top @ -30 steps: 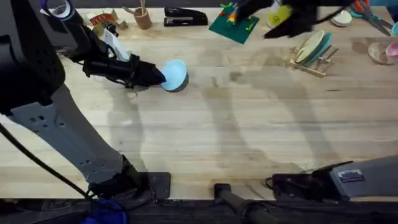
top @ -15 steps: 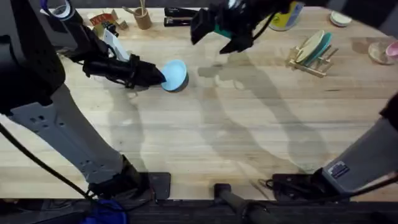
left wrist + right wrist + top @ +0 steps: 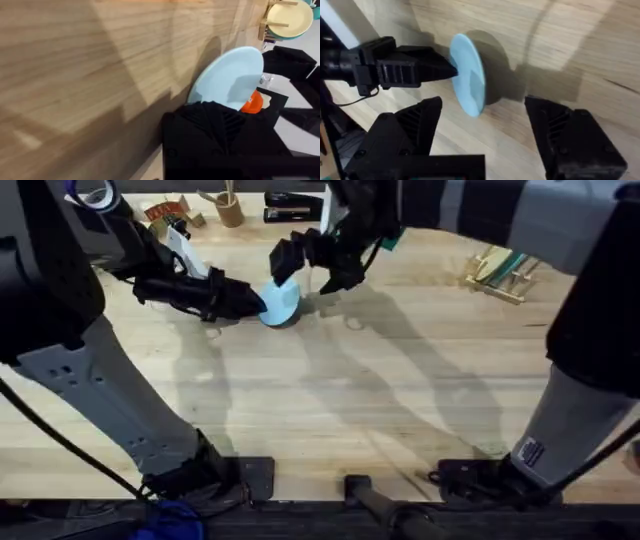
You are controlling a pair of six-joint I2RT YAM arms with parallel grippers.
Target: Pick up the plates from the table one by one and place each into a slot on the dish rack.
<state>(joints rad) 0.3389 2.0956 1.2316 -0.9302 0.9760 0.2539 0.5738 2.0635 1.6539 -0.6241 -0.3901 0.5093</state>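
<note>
The left gripper (image 3: 250, 300) is pinching the blue plate (image 3: 282, 301) upright on the tabletop (image 3: 400, 400), presenting its rim so the right gripper (image 3: 318, 268), spread wide, can be taking it for the rack (image 3: 503, 268).

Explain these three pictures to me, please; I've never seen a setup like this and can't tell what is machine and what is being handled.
Two robot arms work at a wooden table. One picture looks down from above; the other two come from a camera on each wrist. The left gripper is shut on a light blue plate, holding it on edge. The right gripper, fingers open, hovers beside that plate; its own camera shows the plate between its spread fingers. Farther back stands a small wooden dish rack with a cream plate and a teal plate already slotted in.
</note>
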